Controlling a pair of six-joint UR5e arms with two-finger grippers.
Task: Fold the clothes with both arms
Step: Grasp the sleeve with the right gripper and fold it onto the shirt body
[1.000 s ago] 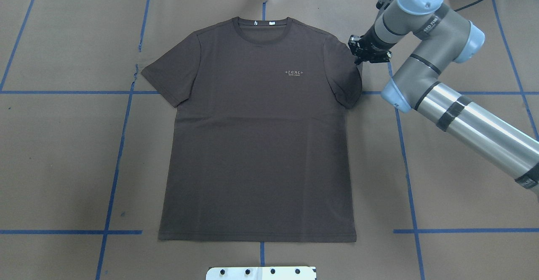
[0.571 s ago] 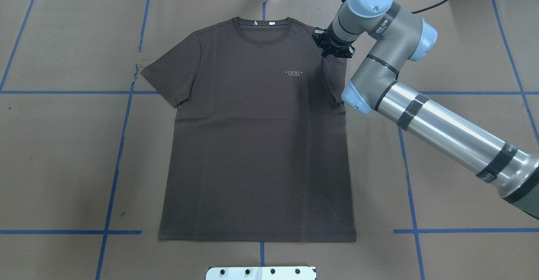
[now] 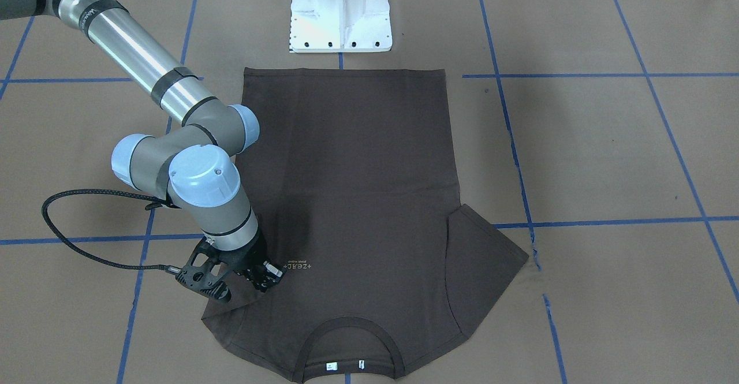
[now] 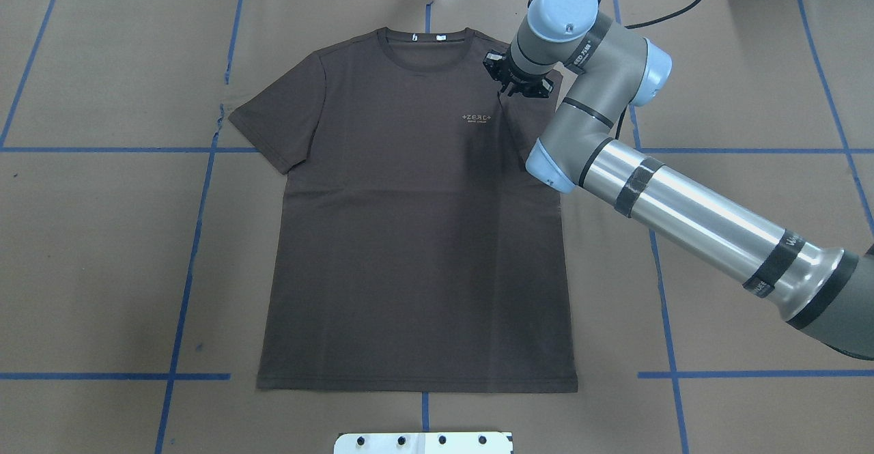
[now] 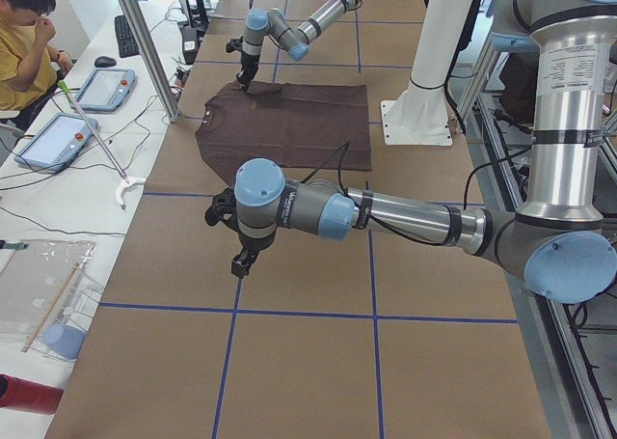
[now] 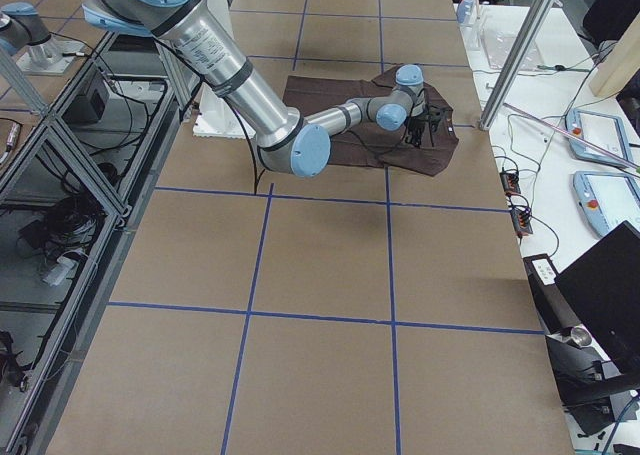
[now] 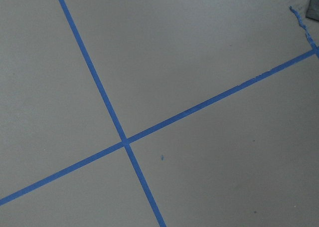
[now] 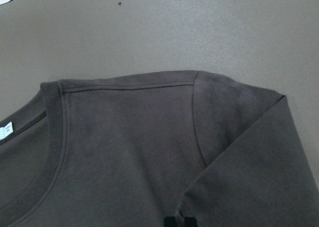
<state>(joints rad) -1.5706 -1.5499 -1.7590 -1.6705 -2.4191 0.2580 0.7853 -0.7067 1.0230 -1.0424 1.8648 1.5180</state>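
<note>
The right pincer [image 4: 513, 89] has dragged 1 T-shirt [image 4: 410, 235] sleeve (just being let go) inward, beside the logo [image 4: 477, 119].

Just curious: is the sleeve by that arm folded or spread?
Folded in: the right sleeve lies doubled over the T-shirt, in the jaws of the right gripper; the left sleeve lies spread.

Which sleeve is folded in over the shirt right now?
The logo-side sleeve, just being let go by the right gripper: it lies doubled over the T-shirt, while the other sleeve is spread out flat.
</note>
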